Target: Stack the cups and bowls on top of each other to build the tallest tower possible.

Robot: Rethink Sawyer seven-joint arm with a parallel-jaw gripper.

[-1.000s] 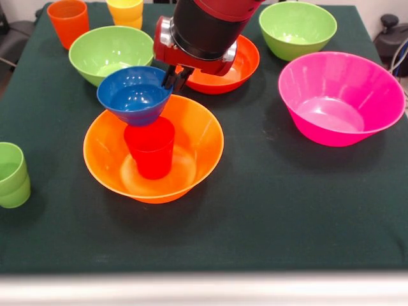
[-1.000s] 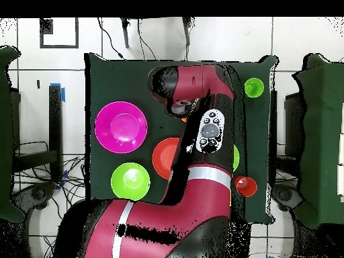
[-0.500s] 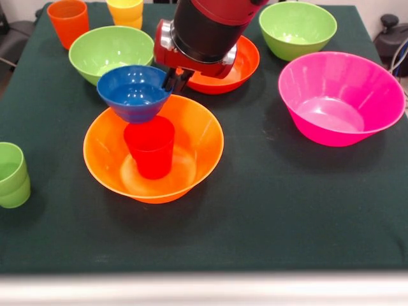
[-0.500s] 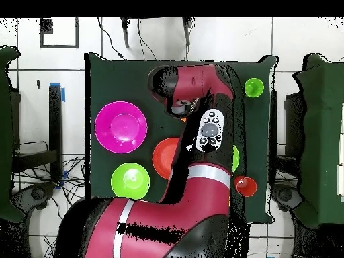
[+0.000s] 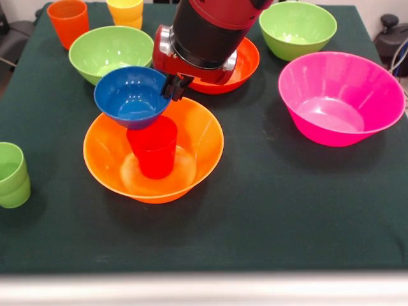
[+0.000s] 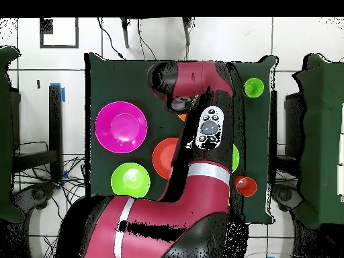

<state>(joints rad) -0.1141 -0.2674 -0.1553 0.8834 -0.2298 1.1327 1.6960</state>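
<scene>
The small blue bowl [image 5: 132,95] now sits slightly lower and leftward (tilted) over the red cup [image 5: 152,146]; the tool [image 5: 174,87], reaching down from above, pinches its rim.

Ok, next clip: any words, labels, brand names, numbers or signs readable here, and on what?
None can be read in either view.
The cups and bowls, such as the small blue bowl and the large pink bowl, are plain.
The control pad on the arm shows buttons in the overhead view; any markings on them are too small to read.
</scene>
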